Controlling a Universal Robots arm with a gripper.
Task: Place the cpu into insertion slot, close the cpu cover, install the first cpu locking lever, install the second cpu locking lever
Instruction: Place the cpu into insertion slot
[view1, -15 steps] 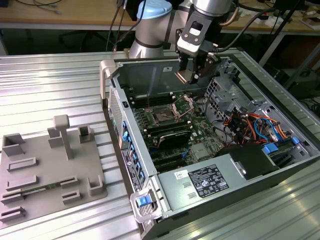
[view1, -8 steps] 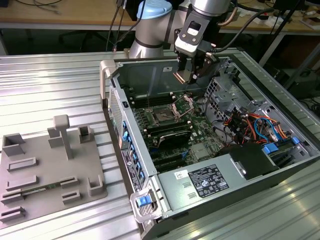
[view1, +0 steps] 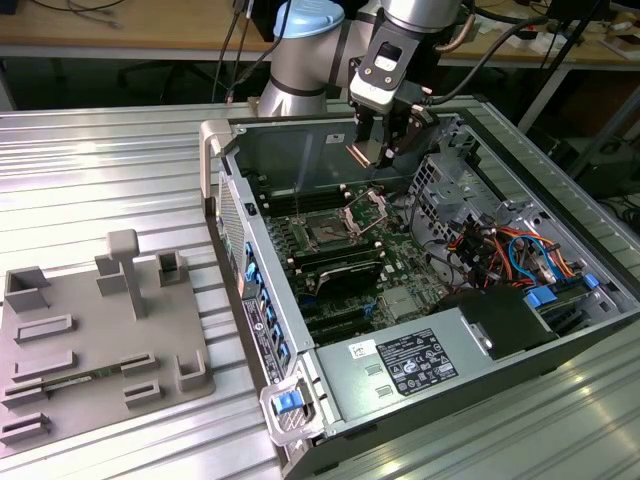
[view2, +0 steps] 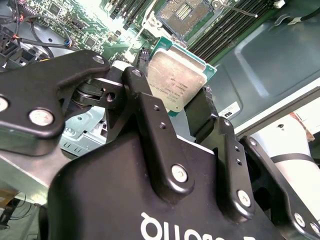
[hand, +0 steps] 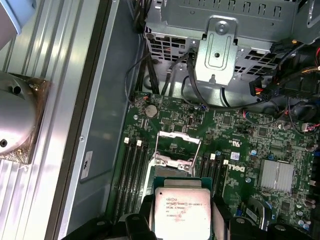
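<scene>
Gripper (view1: 378, 150) hangs above the motherboard inside the open case (view1: 235, 215), clamped on the cpu (view2: 177, 80). The two black fingers (view2: 147, 112) pinch opposite edges of the chip, and its metal top faces the second wrist camera. The chip is in the air, well apart from the board and not seated. I cannot tell its tilt to the board.

Socket (view1: 328, 232) is bare, with its contact field (view2: 182, 14) exposed. The cpu cover (hand: 176, 150) stands swung up off the socket, so the opening is free.

Step in hand, as I judge it: placing the chip.
- Bring it level and square to the socket walls.
- Match its edge notches.
- Descend straight, with no sliding across the contacts.
- Release only once it lies flat. Any tilt risks bent contacts.

Room:
- The raised cover stands just beside the socket on one edge.
- Memory slots (hand: 132, 175) flank the socket.
- Drive cage (hand: 220, 50) and cables (view1: 500, 250) lie toward the exterior view's right, apart from the socket.
- Nothing stands over the socket, so a vertical approach looks to have the most clearance.
- The fingers overhang the chip edges, so mind them against the cover and the socket rim
</scene>
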